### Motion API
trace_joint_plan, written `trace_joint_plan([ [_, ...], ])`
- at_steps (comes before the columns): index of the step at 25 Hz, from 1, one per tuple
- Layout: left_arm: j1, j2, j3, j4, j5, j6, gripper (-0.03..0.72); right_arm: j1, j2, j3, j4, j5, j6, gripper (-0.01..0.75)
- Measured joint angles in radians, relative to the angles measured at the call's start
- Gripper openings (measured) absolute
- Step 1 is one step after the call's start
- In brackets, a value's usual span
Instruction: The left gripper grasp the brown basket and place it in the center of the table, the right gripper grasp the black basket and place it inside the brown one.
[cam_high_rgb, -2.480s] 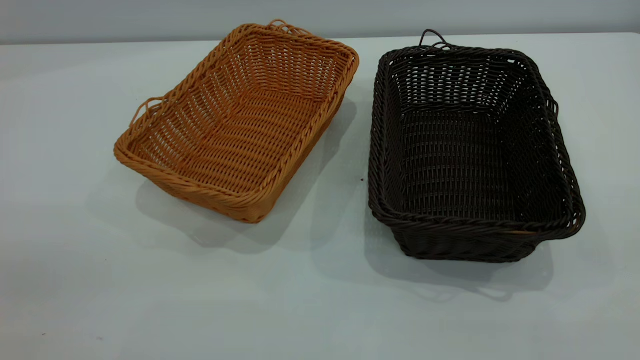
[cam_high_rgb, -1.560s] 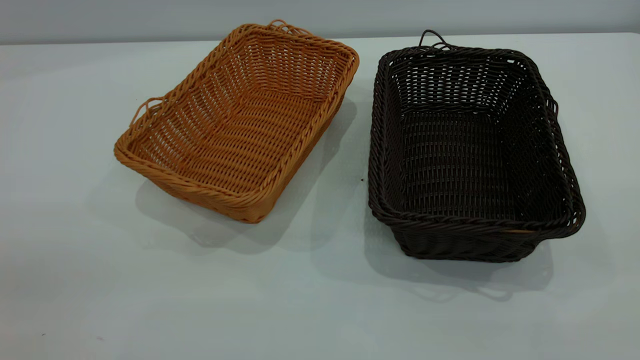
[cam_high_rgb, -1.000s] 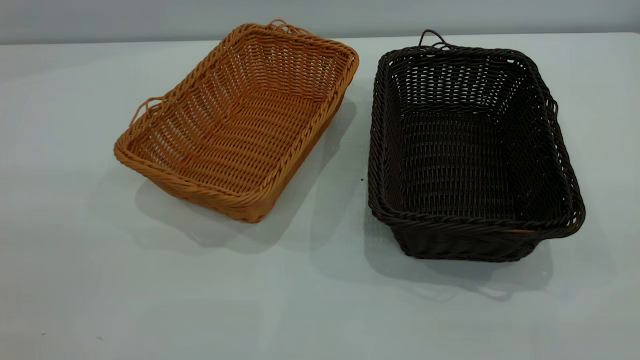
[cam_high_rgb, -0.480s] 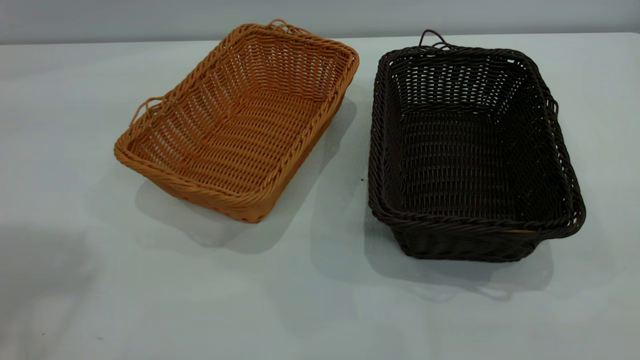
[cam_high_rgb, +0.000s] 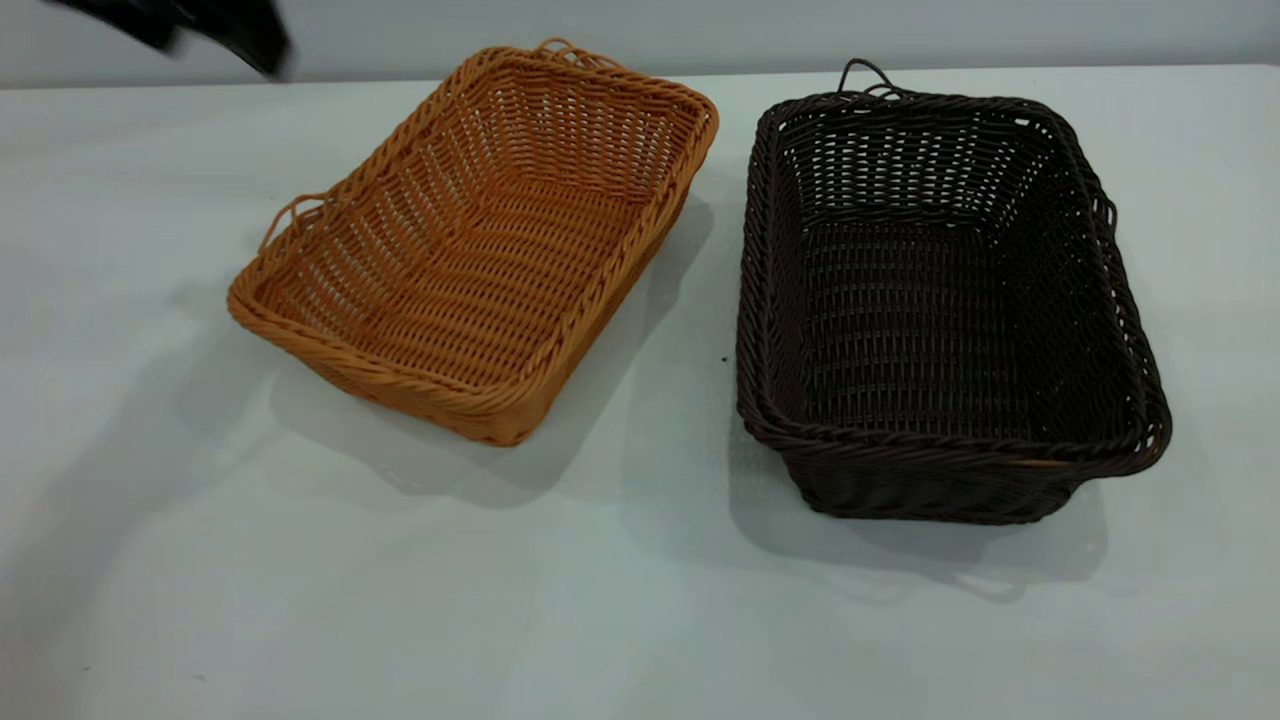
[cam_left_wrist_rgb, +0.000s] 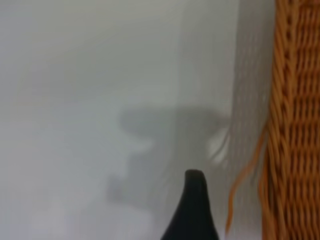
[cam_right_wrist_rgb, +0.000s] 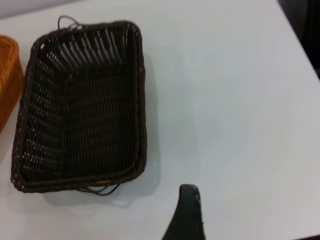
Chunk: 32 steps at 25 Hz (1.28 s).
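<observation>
Since half a second ago, the left gripper (cam_high_rgb: 215, 30) has come into your exterior view at the top left corner — a blurred black shape above the far left part of the table (cam_high_rgb: 300, 600), well apart from the brown basket's far rim. Both baskets lie where they lay in the earlier frames.

You see the brown basket (cam_high_rgb: 480, 240) on the left half of the table, turned at an angle so that one long side runs from near left to far right. It rests flat on the tabletop, open side up, with small wire loops sticking out at its left side and its far rim. The black basket (cam_high_rgb: 940, 290) sits just beside it on the right, roughly square to the table edge and also open side up, with a strip of bare table between the two.

Your left wrist view shows one dark fingertip (cam_left_wrist_rgb: 194, 200) above the table, with the brown basket's woven wall (cam_left_wrist_rgb: 295, 120) and a loose orange strand close beside it. Only that one finger shows, so you cannot tell whether the left gripper is spread or closed; it grasps nothing that you can see.

Your right wrist view looks down from high up on the black basket (cam_right_wrist_rgb: 80, 105), with an edge of the brown one (cam_right_wrist_rgb: 7, 80) beside it. One finger of the right gripper (cam_right_wrist_rgb: 186, 215) shows — its state cannot be told either.
</observation>
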<state>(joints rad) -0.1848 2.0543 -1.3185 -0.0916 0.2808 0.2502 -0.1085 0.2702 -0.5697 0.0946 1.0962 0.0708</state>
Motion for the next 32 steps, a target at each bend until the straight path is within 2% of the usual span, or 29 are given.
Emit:
trace_joint_plan([
  [7,-0.062,0.304,-0.309,0.000,0.081,0.000,0.572,0.000,0.270,-0.054,0.006,-0.045,0.003,0.580],
  [12,-0.080,0.398,-0.385,-0.003,0.096,0.000,0.563,0.000,0.427,-0.055,0.093,-0.108,-0.022,0.580],
  [14,-0.080,0.416,-0.386,-0.003,0.095,0.000,0.523,0.000,0.496,-0.055,0.178,-0.126,-0.051,0.580],
  [16,-0.080,0.426,-0.387,-0.003,0.094,0.000,0.436,0.000,0.600,-0.055,0.307,-0.145,-0.117,0.580],
  [21,-0.080,0.426,-0.406,-0.011,0.086,0.057,0.098,0.037,0.861,-0.055,0.648,-0.174,-0.256,0.580],
  [28,-0.065,0.307,-0.483,0.003,0.116,0.128,0.080,0.238,1.232,-0.059,0.943,-0.293,-0.354,0.580],
  [32,-0.050,0.238,-0.488,0.004,0.112,0.129,0.079,0.292,1.383,-0.062,1.075,-0.349,-0.364,0.580],
])
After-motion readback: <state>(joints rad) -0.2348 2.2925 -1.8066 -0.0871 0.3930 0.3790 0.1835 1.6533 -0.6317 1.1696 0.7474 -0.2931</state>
